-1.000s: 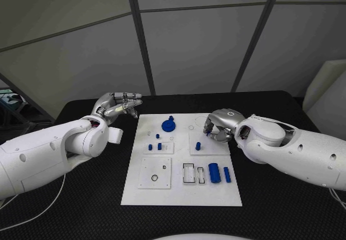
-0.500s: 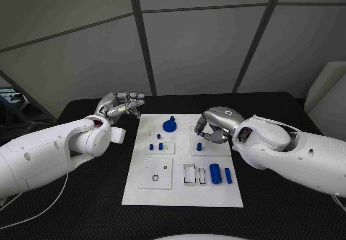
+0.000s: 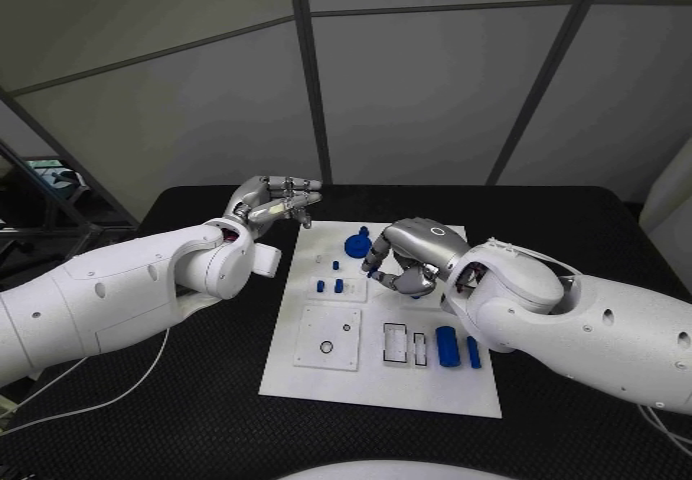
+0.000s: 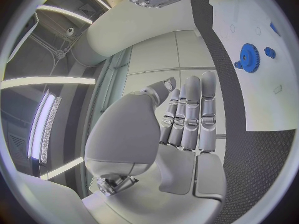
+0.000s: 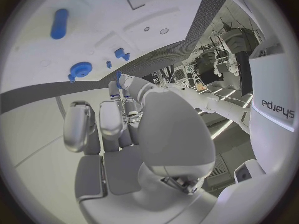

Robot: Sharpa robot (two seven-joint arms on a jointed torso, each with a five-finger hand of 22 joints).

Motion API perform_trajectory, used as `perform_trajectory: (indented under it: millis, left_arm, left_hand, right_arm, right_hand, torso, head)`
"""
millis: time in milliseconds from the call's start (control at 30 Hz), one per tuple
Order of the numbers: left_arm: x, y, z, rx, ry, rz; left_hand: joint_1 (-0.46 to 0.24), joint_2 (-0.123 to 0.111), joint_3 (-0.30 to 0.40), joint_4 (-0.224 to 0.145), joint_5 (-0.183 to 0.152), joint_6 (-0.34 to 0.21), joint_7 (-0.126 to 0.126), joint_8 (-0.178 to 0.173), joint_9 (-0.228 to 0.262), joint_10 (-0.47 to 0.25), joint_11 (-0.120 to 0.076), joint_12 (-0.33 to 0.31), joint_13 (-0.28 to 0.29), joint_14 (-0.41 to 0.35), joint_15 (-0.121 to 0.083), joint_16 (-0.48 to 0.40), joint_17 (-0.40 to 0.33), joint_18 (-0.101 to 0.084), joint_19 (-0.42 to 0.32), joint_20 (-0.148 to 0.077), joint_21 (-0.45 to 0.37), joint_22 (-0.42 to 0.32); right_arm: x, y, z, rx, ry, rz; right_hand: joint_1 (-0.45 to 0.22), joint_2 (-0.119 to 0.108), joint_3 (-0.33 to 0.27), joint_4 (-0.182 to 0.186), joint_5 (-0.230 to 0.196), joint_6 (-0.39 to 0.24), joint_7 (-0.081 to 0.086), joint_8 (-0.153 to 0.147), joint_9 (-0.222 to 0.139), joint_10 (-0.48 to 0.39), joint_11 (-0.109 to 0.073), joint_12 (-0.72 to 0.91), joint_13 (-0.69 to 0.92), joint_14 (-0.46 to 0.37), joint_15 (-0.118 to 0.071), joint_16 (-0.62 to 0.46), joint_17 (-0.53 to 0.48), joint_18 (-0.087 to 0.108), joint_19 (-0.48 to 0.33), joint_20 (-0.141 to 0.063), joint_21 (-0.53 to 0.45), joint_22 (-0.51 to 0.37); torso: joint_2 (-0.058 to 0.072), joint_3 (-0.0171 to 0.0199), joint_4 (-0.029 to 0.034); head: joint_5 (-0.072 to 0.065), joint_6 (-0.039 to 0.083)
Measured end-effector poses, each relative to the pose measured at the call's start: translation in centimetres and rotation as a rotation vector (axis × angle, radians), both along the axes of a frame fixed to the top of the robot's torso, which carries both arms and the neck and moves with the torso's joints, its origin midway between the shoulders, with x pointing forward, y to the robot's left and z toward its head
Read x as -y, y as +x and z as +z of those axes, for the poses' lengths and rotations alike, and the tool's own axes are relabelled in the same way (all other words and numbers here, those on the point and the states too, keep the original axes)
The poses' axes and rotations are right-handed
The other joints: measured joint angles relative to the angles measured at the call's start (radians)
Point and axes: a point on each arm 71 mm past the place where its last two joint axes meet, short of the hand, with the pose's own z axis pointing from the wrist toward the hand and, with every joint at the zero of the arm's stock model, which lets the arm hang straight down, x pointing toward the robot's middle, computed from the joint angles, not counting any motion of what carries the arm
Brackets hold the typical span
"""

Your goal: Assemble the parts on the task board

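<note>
Blue parts (image 3: 447, 346) are still lying loose across the white task board (image 3: 378, 390) on the bench, so most assembly seems left. The right robot hand (image 3: 405, 262) is hovering curled above the board; whether it holds something, I cannot tell. The left robot hand (image 3: 274, 203) is staying empty beside the board's far corner.

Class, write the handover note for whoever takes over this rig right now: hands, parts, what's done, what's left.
Left hand: raised beside the board's far left corner; nothing seen in it.
Right hand: fingers curled down over the board's middle, a small blue piece at their tips; whether it is held is unclear.
Parts: gear at the far end; two cylinders lying near right.
Done: cannot tell that anything is seated.
Left: the cylinders, probably the rest too.
</note>
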Motion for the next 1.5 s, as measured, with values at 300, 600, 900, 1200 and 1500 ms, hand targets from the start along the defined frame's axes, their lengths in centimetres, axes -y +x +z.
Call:
perform_trajectory:
  millis: [300, 600, 900, 1200, 1500]
  left_arm:
    - [1.2, 0.1, -0.1, -0.001, -0.009, -0.019]
    - [1.7, 0.2, -0.1, -0.003, -0.013, -0.027]
    - [1.8, 0.3, -0.2, -0.004, -0.013, -0.027]
    - [1.9, 0.3, -0.2, -0.005, -0.014, -0.030]
    - [2.0, 0.4, -0.2, -0.005, -0.015, -0.032]
  left_hand:
    - [0.000, 0.000, 0.000, 0.000, 0.000, 0.000, 0.000, -0.004, 0.000, 0.000, 0.000, 0.000, 0.000, -0.004, 0.004, 0.000, 0.000, 0.000, 0.000, 0.000, 0.000, 0.000]
    - [0.000, 0.000, -0.006, 0.000, 0.000, 0.000, 0.000, -0.004, -0.001, -0.002, -0.002, 0.004, -0.001, -0.003, 0.003, 0.000, -0.002, 0.000, 0.000, 0.000, 0.000, 0.000]
    - [-0.004, 0.004, -0.006, 0.000, 0.000, 0.000, 0.000, -0.004, -0.001, -0.007, 0.000, 0.004, -0.001, -0.003, 0.003, 0.000, -0.004, 0.000, 0.000, 0.000, 0.000, 0.000]
    - [-0.004, 0.004, -0.006, 0.000, 0.000, 0.000, 0.000, -0.004, -0.001, -0.007, 0.000, 0.004, -0.001, -0.003, 0.004, 0.000, -0.003, 0.000, 0.000, 0.000, 0.000, 0.000]
    - [-0.004, 0.004, -0.006, 0.000, 0.000, -0.004, 0.004, -0.004, -0.001, -0.007, 0.000, 0.004, -0.001, -0.003, 0.003, 0.000, -0.004, 0.000, -0.003, 0.004, 0.000, 0.000]
  right_arm:
    - [-2.2, -1.3, -3.4, -0.102, 0.018, 0.046]
    - [-2.8, -1.5, -4.7, -0.143, 0.004, 0.064]
    - [-3.0, -1.6, -5.4, -0.171, -0.019, 0.076]
    - [-3.1, -1.7, -5.9, -0.190, -0.039, 0.086]
    - [-3.3, -1.8, -6.1, -0.199, -0.051, 0.090]
  right_hand:
    - [0.000, 0.000, 0.002, 0.002, 0.000, 0.000, 0.000, 0.000, 0.000, 0.000, 0.000, -0.006, 0.000, 0.000, 0.000, 0.000, -0.001, 0.000, 0.000, 0.000, 0.000, 0.000]
    - [-0.002, -0.002, 0.005, 0.000, 0.000, -0.004, 0.004, -0.004, 0.000, 0.000, 0.000, -0.009, 0.005, 0.000, 0.000, 0.000, -0.002, 0.000, 0.000, 0.000, 0.000, 0.000]
    - [-0.002, -0.002, 0.005, 0.000, -0.001, -0.004, 0.004, -0.004, -0.001, 0.000, 0.000, -0.005, 0.005, 0.000, 0.000, 0.004, -0.003, 0.000, 0.000, 0.000, 0.000, 0.000]
    - [-0.006, -0.006, 0.004, 0.000, -0.001, -0.004, 0.004, -0.004, -0.001, 0.000, 0.000, -0.005, 0.006, 0.000, 0.000, 0.004, -0.003, 0.000, 0.000, 0.000, 0.000, 0.000]
    - [-0.008, -0.008, 0.004, 0.000, -0.001, -0.004, 0.003, -0.004, -0.001, 0.000, 0.000, -0.005, 0.013, 0.000, 0.000, 0.004, -0.002, 0.000, 0.000, 0.000, 0.000, 0.000]
  torso:
    - [0.000, -0.0001, -0.0003]
    - [-0.001, 0.0005, -0.0009]
    - [-0.001, 0.0009, -0.0009]
    - [-0.001, 0.0006, -0.0009]
    - [-0.001, 0.0006, -0.0009]
  head:
    - [0.031, -0.011]
    - [0.047, -0.022]
    - [0.058, -0.030]
    - [0.061, -0.035]
    - [0.062, -0.037]
